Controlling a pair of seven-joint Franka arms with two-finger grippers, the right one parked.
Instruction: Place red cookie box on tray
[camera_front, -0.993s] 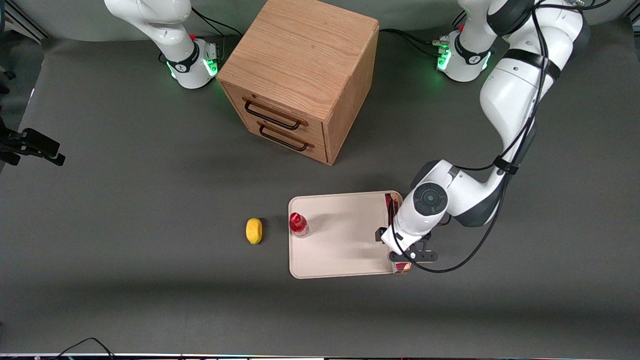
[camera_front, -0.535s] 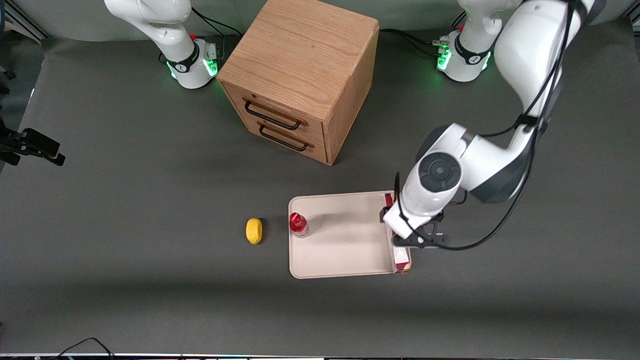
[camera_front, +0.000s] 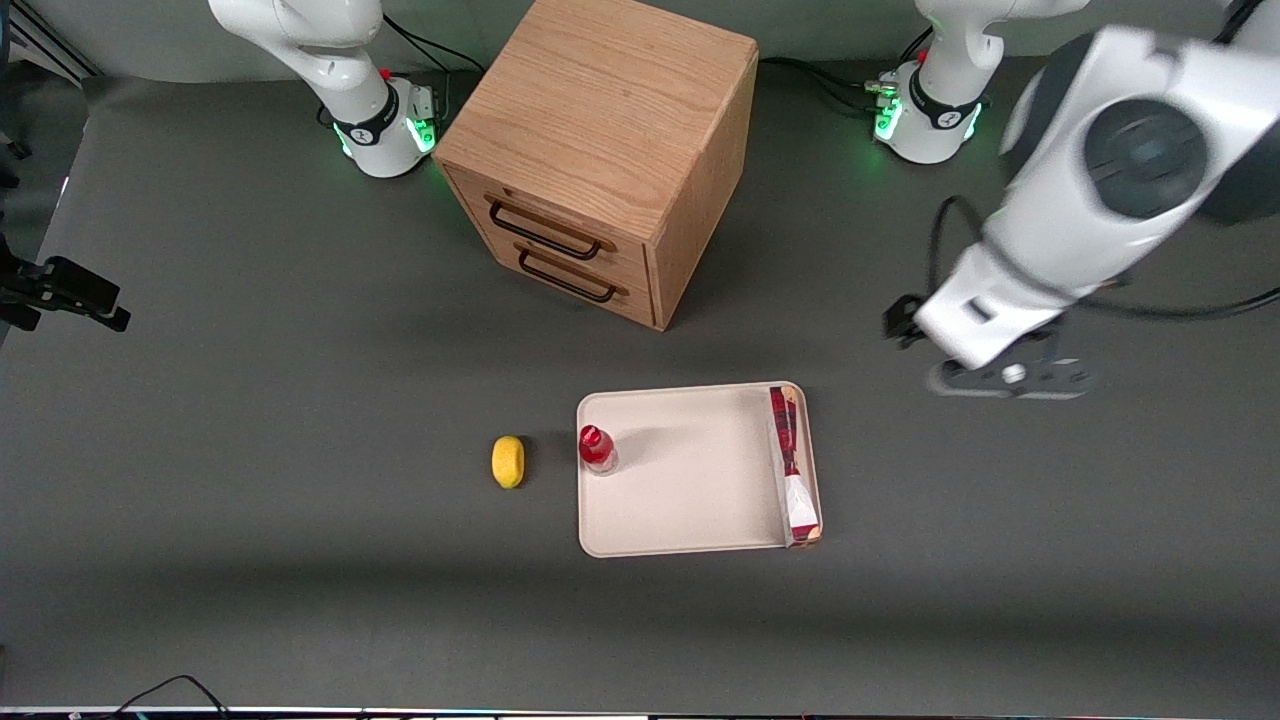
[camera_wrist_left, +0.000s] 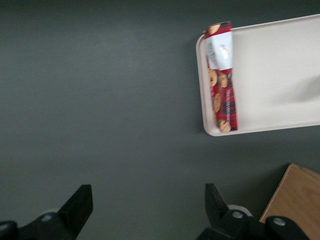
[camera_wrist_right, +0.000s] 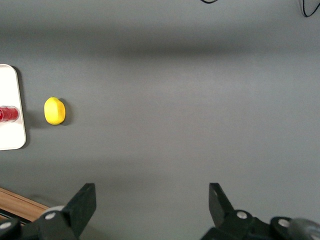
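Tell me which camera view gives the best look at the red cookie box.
The left wrist view: the red cookie box shows its cookie print and white patch, lying along the tray rim. The front view shows it smaller; the right wrist view misses it. The open gripper is raised, away from it.

We see a wooden drawer cabinet (camera_front: 600, 150) standing on the dark grey bench (camera_front: 250, 450) in the upper middle of the front frame, turned at an angle, its two drawers shut, the upper handle (camera_front: 545, 232) and the lower handle (camera_front: 565, 280) both dark. Just below the frame's centre we find a yellow lemon (camera_front: 508, 461) lying on the bench, with a small red-capped bottle (camera_front: 597, 448) upright near it, toward the working arm's end. Along the bottom edge we make out a black cable (camera_front: 170, 690).
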